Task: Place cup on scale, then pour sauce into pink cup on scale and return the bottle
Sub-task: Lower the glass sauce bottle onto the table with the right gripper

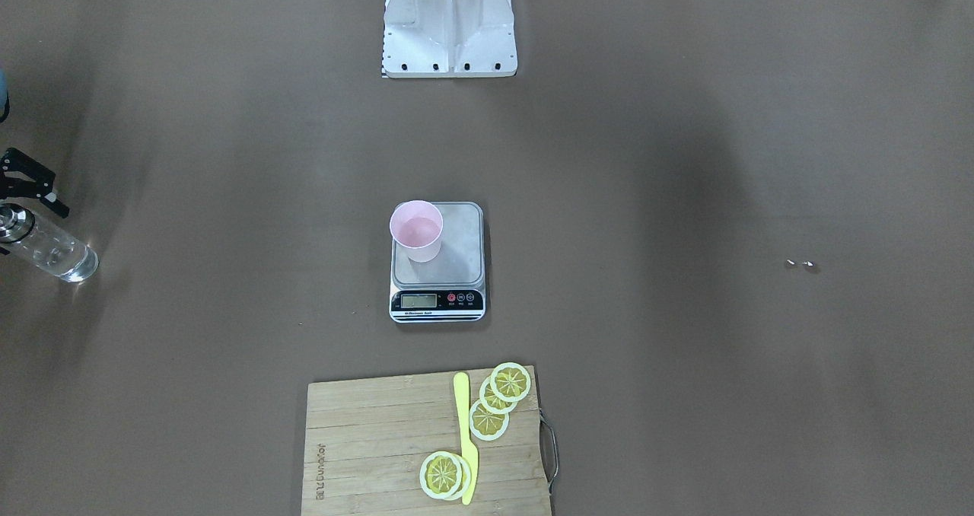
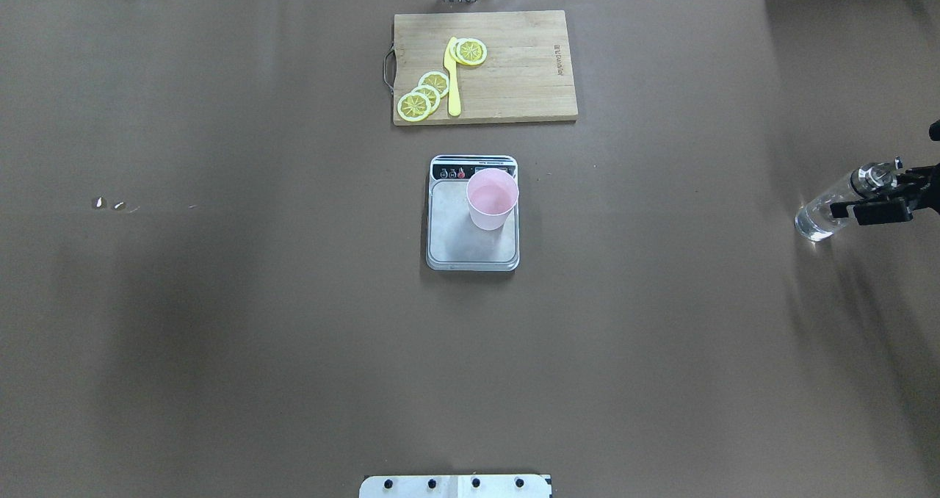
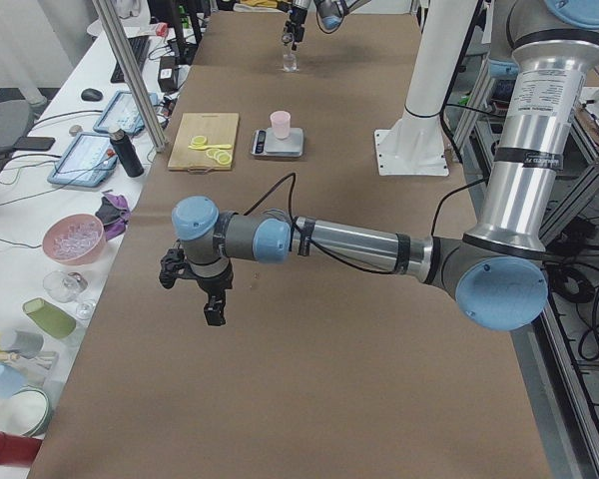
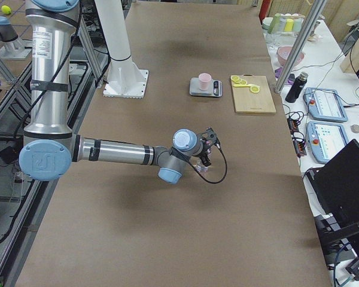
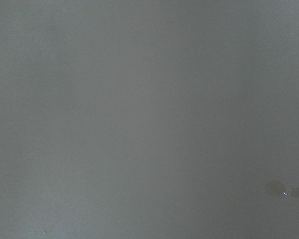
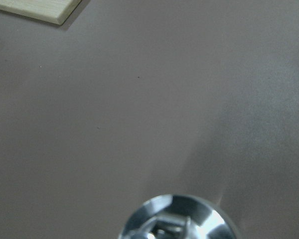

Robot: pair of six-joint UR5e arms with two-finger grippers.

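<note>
Straddling the top of the bottle (image 2: 819,222) with the right gripper (image 2: 870,189), one black finger on each side, yet open, not clamping. Seeming to rest the bottle's base on the table (image 2: 661,336) just beneath that pincer, with clear sauce (image 1: 65,261) showing inside. Seeing the cup (image 2: 490,198) standing upright on the scale (image 2: 459,241), well apart from the right gripper, on the platform's side nearer it. Hanging the left gripper (image 3: 192,297) over bare table, far from both; its fingers parted.
</note>
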